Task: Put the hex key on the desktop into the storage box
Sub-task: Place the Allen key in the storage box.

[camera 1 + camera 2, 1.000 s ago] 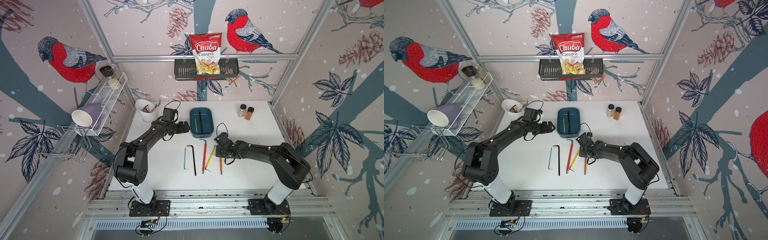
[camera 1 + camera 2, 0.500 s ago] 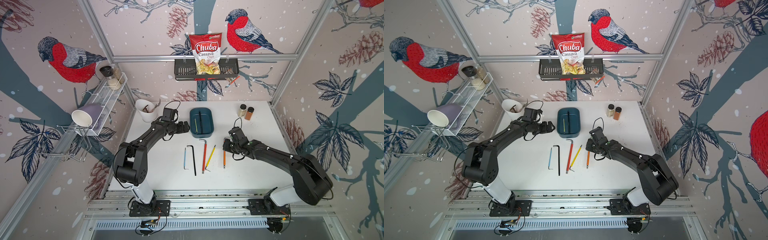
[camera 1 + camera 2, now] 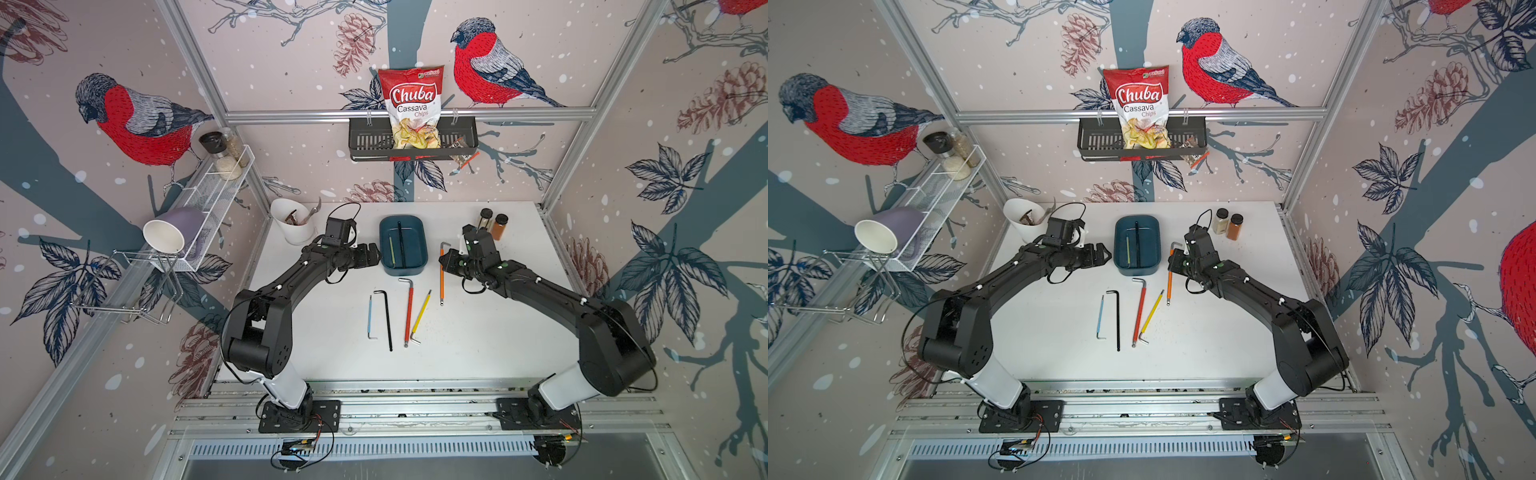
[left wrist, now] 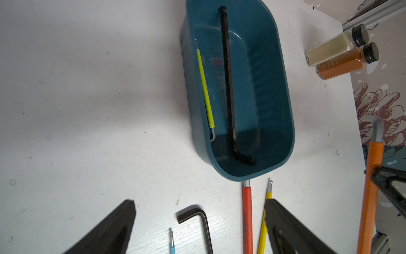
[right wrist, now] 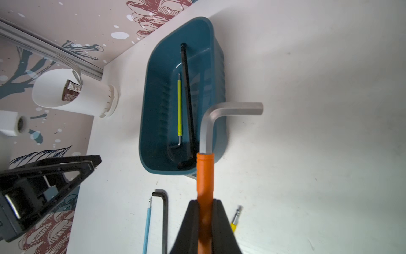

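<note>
Jaws of our right gripper [image 5: 204,203] clamp the orange hex key [image 5: 205,176] near the storage box [image 5: 157,114]; our left gripper [image 4: 199,202] gapes.

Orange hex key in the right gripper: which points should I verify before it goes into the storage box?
1. Grip: right gripper fingers shut on the orange hex key: ok.
2. Key above the storage box: in a top view it is beside the box: not ok.
3. Room in box: a black key and a yellow-green key lie inside, floor beside them free: ok.
4. Left gripper open, beside the box, not over it: ok.
5. Key's lower end clear of the desktop: cannot tell.
</note>
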You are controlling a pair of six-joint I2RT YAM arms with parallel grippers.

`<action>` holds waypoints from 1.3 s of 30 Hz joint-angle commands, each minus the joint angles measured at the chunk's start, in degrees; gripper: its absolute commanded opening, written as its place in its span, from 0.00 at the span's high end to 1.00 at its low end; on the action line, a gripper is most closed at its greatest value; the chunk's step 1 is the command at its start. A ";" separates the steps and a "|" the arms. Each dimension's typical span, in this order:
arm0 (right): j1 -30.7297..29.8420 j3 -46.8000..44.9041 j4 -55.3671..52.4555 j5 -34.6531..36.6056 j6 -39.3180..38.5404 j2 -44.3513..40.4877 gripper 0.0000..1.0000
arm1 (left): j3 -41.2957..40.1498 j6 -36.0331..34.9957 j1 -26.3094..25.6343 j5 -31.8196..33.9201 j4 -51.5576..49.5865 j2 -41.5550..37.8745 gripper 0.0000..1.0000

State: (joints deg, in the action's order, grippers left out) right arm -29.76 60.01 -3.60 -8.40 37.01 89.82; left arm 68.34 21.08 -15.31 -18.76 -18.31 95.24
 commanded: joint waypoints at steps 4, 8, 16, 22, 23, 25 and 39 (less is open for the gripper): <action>0.51 9.74 -1.79 1.01 -3.87 5.02 1.00 | 0.33 -0.43 -0.56 -1.65 1.22 -1.26 0.05; 0.98 13.89 -1.87 0.67 -3.62 8.05 1.00 | 4.29 3.39 -0.49 -4.39 0.76 0.46 0.05; 1.18 25.71 -6.13 -3.00 -4.83 16.19 1.00 | 16.66 0.99 -0.59 -5.94 -2.91 7.29 0.05; 1.46 34.13 -10.36 -4.03 -6.60 22.49 1.00 | 11.53 0.86 -0.57 -4.88 0.54 6.40 0.05; 1.46 35.08 -10.51 -4.30 -6.48 23.44 1.00 | 11.74 0.14 -0.59 -5.01 0.06 6.44 0.05; 1.37 36.70 -10.55 -4.72 -6.35 25.16 1.00 | 12.14 -0.30 -0.57 -4.15 -0.54 6.28 0.05; 1.28 47.91 -12.85 -6.09 -6.18 36.12 1.00 | 11.84 -0.21 -0.52 -1.80 -1.20 6.13 0.05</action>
State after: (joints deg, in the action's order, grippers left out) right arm -28.40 106.65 -16.16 -13.63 31.44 124.90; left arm 80.20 21.02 -15.79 -20.95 -19.94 101.25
